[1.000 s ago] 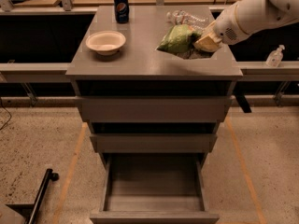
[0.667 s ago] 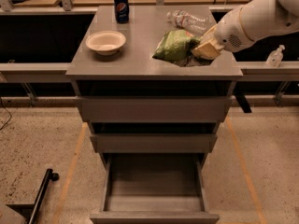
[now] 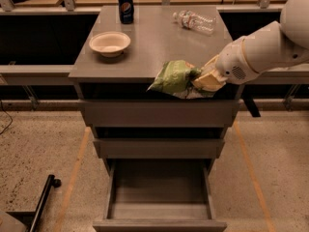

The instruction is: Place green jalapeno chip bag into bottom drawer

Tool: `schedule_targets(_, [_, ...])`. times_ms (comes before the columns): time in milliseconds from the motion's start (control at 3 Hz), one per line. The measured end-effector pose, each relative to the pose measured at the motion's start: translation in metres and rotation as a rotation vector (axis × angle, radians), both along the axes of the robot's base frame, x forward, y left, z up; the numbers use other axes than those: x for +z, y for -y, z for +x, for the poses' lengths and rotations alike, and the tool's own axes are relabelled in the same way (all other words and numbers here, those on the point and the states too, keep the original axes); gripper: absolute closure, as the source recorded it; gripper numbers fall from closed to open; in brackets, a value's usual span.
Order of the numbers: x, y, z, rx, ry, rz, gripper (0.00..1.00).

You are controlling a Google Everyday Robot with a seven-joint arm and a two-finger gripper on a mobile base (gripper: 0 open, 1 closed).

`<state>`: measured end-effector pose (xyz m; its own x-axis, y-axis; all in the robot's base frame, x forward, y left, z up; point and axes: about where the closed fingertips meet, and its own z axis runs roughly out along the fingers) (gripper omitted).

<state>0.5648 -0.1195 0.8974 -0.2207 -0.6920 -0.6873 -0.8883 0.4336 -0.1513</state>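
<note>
The green jalapeno chip bag (image 3: 175,77) hangs in the air in front of the cabinet's front edge, over the top drawer's front. My gripper (image 3: 203,79) is shut on the bag's right end, and my white arm (image 3: 263,52) reaches in from the right. The bottom drawer (image 3: 159,203) is pulled out, open and empty, directly below and nearer the camera than the bag.
On the grey cabinet top (image 3: 154,47) stand a white bowl (image 3: 110,43) at the left, a Pepsi can (image 3: 126,7) at the back, and a clear water bottle (image 3: 195,21) lying at the back right. The two upper drawers (image 3: 159,114) are shut. A black bar (image 3: 41,202) lies on the floor at the left.
My gripper has carried the chip bag off the cabinet top, forward and down to its front edge. The water bottle behind it now shows fully.
</note>
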Motion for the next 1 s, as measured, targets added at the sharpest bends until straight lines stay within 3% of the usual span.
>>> schedule_targets(333, [0.007,-0.008,0.002,0.044,0.021,-0.034,1.00])
schedule_targets(667, [-0.016,-0.021,-0.008,0.106,0.001,-0.026,1.00])
schedule_targets(1000, [-0.066,-0.034,-0.024,0.142,-0.042,-0.005,1.00])
